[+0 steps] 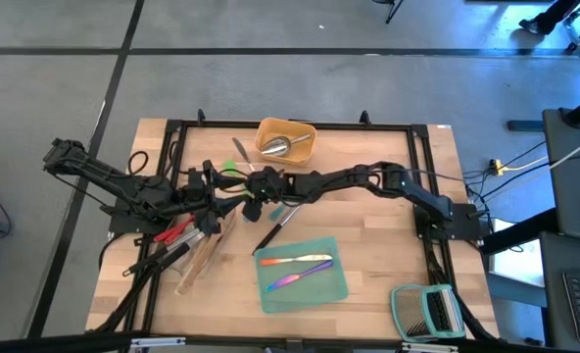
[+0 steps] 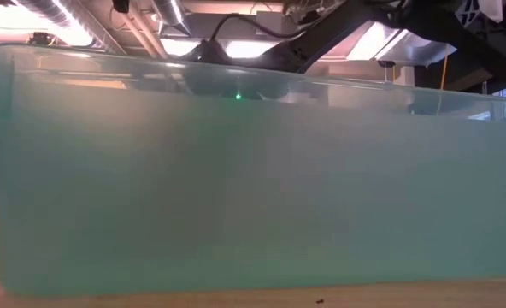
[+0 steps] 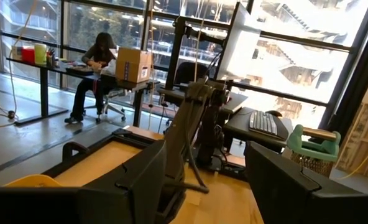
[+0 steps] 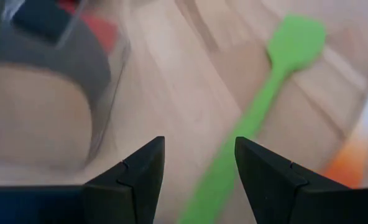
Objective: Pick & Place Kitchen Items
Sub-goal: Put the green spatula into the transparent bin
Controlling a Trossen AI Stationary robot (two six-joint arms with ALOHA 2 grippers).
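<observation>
Green spatula (image 4: 258,118) lies flat on table (image 1: 388,245), near centre, directly under right gripper (image 4: 199,163). Right jaws are parted, nothing held; handle is seen between fingertips. Judged light, smooth plastic, likely slippery, blade flexible; best gripped mid-handle. Left gripper (image 3: 206,180) is raised off table, jaws spread, empty.

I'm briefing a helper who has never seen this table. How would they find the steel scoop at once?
Start at the wooden table seen from above and go to the middle of its far edge, where a yellow tray sits. The steel scoop lies inside it, alone. It is the only tool in the yellow tray; the other utensils lie on the wood or in the teal tray.
</observation>
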